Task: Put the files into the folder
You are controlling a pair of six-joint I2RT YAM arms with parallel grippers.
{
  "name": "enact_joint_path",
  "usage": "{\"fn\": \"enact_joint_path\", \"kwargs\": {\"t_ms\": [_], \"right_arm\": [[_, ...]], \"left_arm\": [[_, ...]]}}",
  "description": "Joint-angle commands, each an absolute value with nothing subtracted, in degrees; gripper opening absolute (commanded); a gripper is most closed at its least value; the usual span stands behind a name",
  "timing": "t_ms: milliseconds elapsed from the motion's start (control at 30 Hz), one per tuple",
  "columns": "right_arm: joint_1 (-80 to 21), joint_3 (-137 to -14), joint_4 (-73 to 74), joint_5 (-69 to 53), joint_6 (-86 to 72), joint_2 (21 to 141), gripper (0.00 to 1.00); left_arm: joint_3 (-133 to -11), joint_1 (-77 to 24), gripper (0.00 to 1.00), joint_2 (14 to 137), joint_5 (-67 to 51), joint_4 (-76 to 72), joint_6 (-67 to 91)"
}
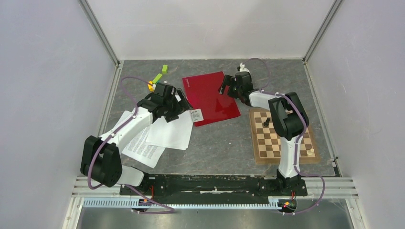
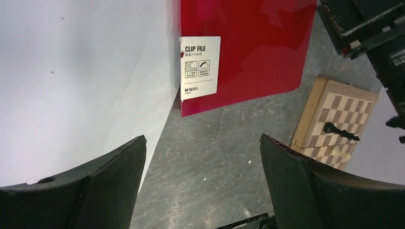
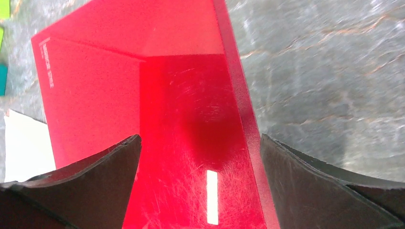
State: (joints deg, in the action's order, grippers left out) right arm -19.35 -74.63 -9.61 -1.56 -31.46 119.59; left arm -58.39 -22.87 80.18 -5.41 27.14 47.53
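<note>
- The red clip-file folder [image 1: 211, 98] lies closed and flat on the grey table [image 1: 219, 148], with its white label [image 1: 196, 115] at the near left corner.
- The files [image 1: 157, 136], white printed sheets, lie fanned and overlapping just left of the folder. One blank-faced sheet meets the folder's left edge.
- The left gripper [image 2: 201, 138] hangs over the sheets beside that edge, its fingers [image 2: 110, 176] spread wide with nothing between them.
- The right gripper [image 3: 200, 137] is at the folder's far right edge, fingers wide apart on either side of it. Whether they touch the cover cannot be told.
- A wooden chessboard [image 1: 282, 136] lies right of the folder, apart from it, and carries a black piece [image 1: 266, 121].
</note>
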Motion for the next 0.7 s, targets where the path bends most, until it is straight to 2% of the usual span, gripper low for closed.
{"fn": "enact_joint_path", "kwargs": {"t_ms": [0, 200, 333, 500, 667], "right_arm": [[-22.3, -70.5, -3.3, -2.0, -29.9, 118.6, 0.98], [-22.8, -69.8, -0.5, 2.0, -26.6, 113.5, 0.98], [-22.8, -69.8, 2.7, 1.7, -26.9, 106.5, 0.98], [-26.5, -55.2, -6.4, -5.7, -35.6, 94.5, 0.98], [-36.5, -39.9, -17.3, -4.6, -47.3, 85.5, 0.98]], "left_arm": [[-55.3, -22.5, 0.94, 78.6, -0.3, 24.8, 51.8], [-53.2, -22.7, 0.93, 80.7, 1.1, 20.2, 49.1], [-56.9, -21.9, 0.91, 85.4, -2.2, 18.2, 47.3], [-70.3, -16.4, 0.91, 96.1, -8.3, 16.5, 41.5], [-88.5, -14.1, 0.91, 110.2, -8.4, 15.5, 34.2]]}}
